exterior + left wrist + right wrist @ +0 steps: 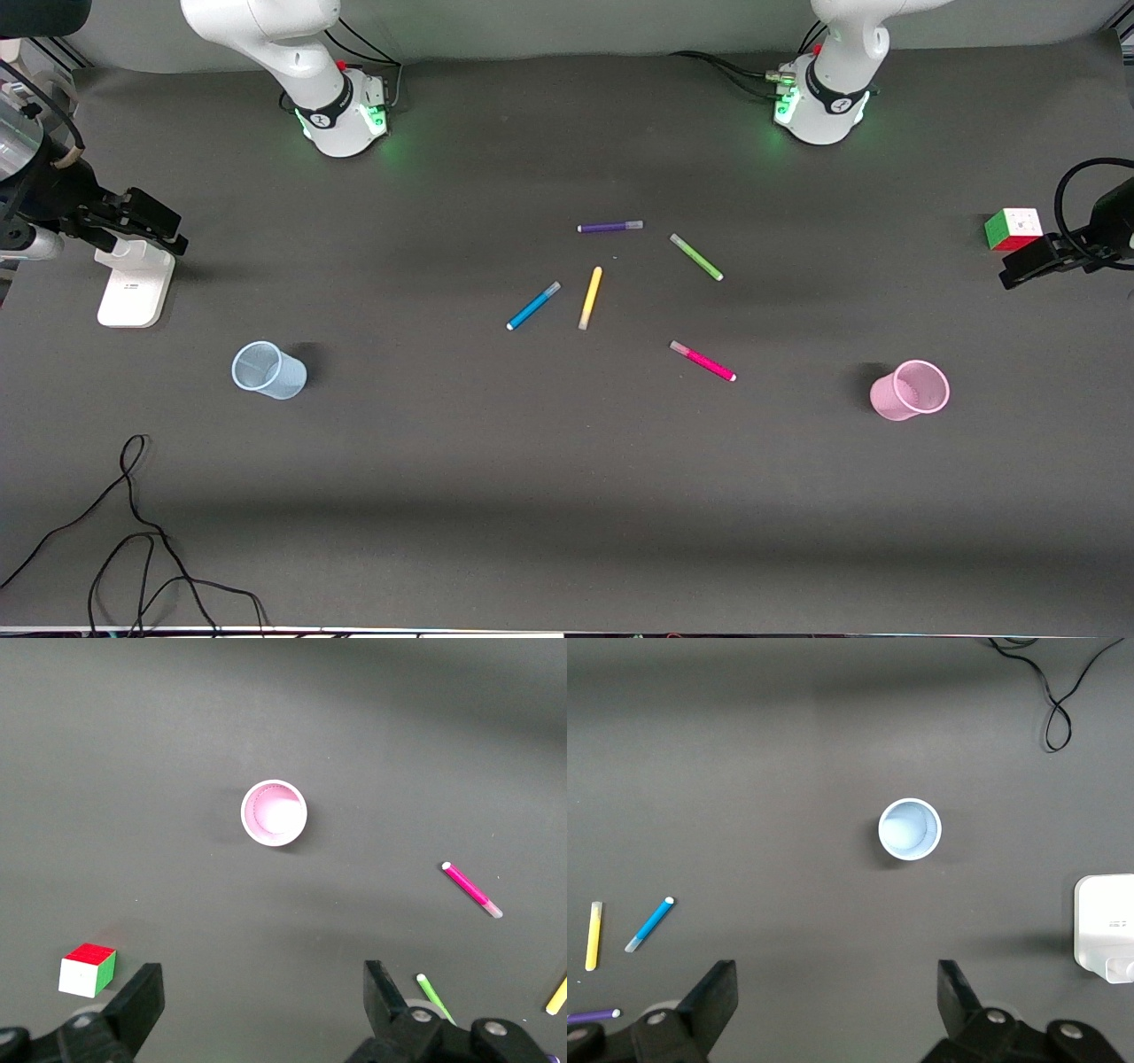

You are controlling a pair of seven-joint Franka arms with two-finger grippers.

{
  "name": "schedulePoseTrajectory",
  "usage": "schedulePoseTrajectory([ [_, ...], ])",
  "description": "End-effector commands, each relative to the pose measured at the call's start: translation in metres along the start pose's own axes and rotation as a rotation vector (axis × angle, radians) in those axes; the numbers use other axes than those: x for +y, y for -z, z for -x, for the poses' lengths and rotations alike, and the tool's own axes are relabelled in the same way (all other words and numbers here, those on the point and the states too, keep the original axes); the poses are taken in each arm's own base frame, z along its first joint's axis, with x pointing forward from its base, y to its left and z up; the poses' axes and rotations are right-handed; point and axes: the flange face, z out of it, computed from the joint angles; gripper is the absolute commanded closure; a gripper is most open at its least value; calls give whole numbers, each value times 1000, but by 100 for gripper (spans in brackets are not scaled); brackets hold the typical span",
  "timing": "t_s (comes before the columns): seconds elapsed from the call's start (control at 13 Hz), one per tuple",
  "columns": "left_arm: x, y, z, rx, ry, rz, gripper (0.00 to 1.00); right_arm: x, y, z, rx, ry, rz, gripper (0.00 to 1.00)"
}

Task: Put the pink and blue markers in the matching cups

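Five pens lie scattered mid-table: the blue marker beside a yellow pen, the pink marker nearest the front camera, a green pen and a purple pen closer to the robot bases. The pale blue cup stands upright toward the right arm's end of the table, the pale pink cup upright toward the left arm's end, both well apart from the pens. The right gripper hangs high above the table's edge over a white stand, fingers spread wide and holding nothing. The left gripper hangs beside a colour cube, likewise spread and unladen.
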Motion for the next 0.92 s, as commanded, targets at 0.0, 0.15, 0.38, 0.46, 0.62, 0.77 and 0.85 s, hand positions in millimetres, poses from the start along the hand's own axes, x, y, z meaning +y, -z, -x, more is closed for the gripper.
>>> schedulePoseTrajectory([
  [0.0, -1, 3, 3, -10, -4, 3, 0, -1, -4, 0, -3, 14, 14, 0],
  [0.15, -1, 2, 2, -12, -3, 5, 0, 2, -9, -4, -26, 3, 17, 0],
  [0.38, -1, 2, 2, -12, -3, 5, 0, -13, -24, -23, -46, -10, 11, 0],
  [0.46, -1, 2, 2, -12, -3, 5, 0, -31, -32, -32, -57, -10, 1, 0],
  [0.62, -1, 3, 2, -9, -3, 5, 0, -67, -61, -46, -106, -84, -11, 0],
  [0.77, 1, 3, 3, -10, -3, 5, 0, -107, -93, -50, -167, -227, -63, 0],
  [0.85, 4, 2, 2, -10, 4, 7, 0, -128, -108, -50, -188, -271, -74, 0],
])
